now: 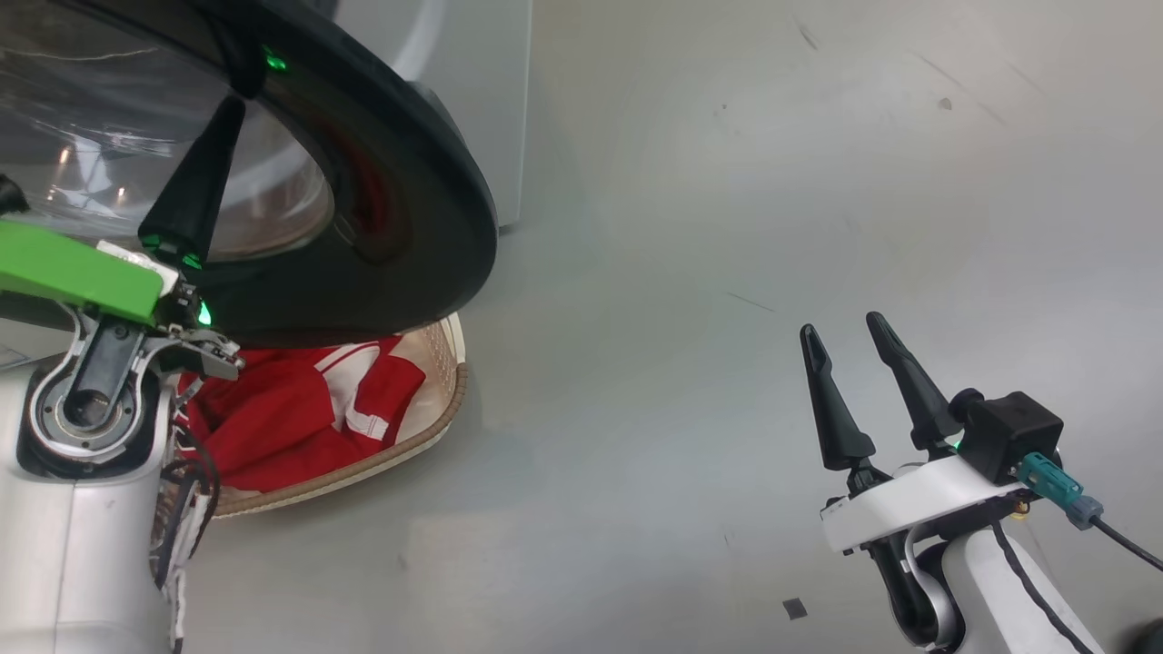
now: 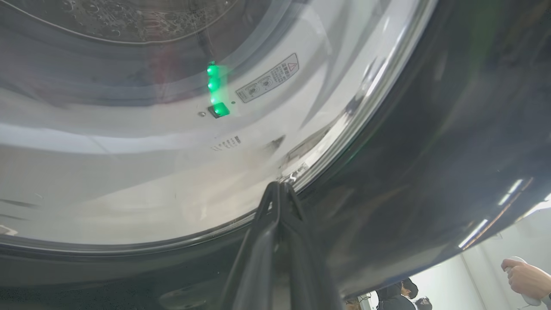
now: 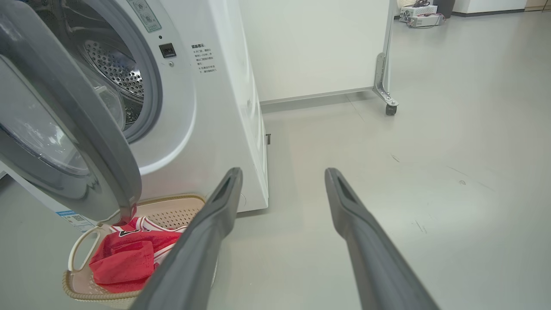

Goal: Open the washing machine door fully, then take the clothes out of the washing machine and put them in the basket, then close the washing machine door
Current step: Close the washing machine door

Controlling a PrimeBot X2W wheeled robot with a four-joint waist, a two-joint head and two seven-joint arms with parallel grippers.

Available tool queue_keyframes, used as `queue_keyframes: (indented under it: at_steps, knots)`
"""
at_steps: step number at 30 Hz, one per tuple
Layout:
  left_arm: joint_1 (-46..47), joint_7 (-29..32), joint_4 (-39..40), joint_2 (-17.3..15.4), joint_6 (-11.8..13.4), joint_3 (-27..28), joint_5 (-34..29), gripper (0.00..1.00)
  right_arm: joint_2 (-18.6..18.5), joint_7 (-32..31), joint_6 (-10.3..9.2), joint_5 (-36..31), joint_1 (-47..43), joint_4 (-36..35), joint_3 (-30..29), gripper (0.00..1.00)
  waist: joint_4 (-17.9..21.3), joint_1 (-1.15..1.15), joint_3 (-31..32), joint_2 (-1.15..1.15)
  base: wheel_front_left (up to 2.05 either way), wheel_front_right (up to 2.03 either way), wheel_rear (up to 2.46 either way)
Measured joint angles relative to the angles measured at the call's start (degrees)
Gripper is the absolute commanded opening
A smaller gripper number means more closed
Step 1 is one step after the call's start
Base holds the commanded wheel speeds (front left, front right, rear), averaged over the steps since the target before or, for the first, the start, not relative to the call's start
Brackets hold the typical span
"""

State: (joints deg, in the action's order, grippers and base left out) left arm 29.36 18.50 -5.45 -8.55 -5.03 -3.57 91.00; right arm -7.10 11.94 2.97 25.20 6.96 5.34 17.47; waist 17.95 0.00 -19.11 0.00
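Washing machine door (image 1: 427, 182) partly swung out, glossy black ring around a bulging clear glass bowl. Its lower edge hangs over the basket (image 1: 436, 436).

Left gripper (image 2: 280, 189): long dark fingers pinched together with nothing between them, tips against the door where the bright trim ring meets the black ring.

Right gripper (image 1: 841, 324): fingers spread, empty, over bare floor (image 1: 772, 182) well clear of the door.

Washing machine (image 3: 215, 107): white box with a square front corner. The perforated steel drum (image 3: 114, 64) shows behind the door.

The basket is cream perforated plastic with a brown woven-look rim, on the floor at the machine's foot. The clothes (image 1: 291, 418), soft red fabric with white stripes, lie crumpled inside it.

Smooth grey floor lies open to the machine's right, up to a white panel (image 3: 310, 47) on a caster (image 3: 391, 109).
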Motion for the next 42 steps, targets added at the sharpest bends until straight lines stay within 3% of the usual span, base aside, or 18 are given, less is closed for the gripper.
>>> queue_keyframes:
  at_steps: [12, 22, 33, 42]
  knots:
    - [7.7, -3.6, -6.4, -0.1, 1.3, 2.0, -1.4, 0.00, 0.9, 1.0, 0.51, 0.5, 1.4, 2.1, 0.1, 1.00, 3.9, 0.00, -2.3, 0.00, 0.00, 0.00, 0.00]
    - [11.7, -5.2, -10.7, 0.2, 1.2, 2.3, -2.9, 0.00, 1.3, 1.5, 1.00, 0.6, 2.5, 3.5, -0.2, 1.00, 5.0, 0.00, -3.2, 0.00, 0.00, 0.00, 0.00]
    - [11.1, -5.0, -12.1, 2.4, -0.9, 1.9, -1.7, 0.00, 1.4, 1.8, 1.00, 0.6, 3.1, 4.3, -1.8, 1.00, 3.2, 0.00, -3.4, 0.00, 0.00, 0.00, 0.00]
    - [3.9, -5.2, -11.1, 4.4, -1.8, 3.4, 1.5, 0.00, 0.4, 2.0, 1.01, 0.5, 3.1, 4.8, -2.6, 1.00, 0.0, 0.00, -2.7, 0.00, 0.00, 0.00, 0.00]
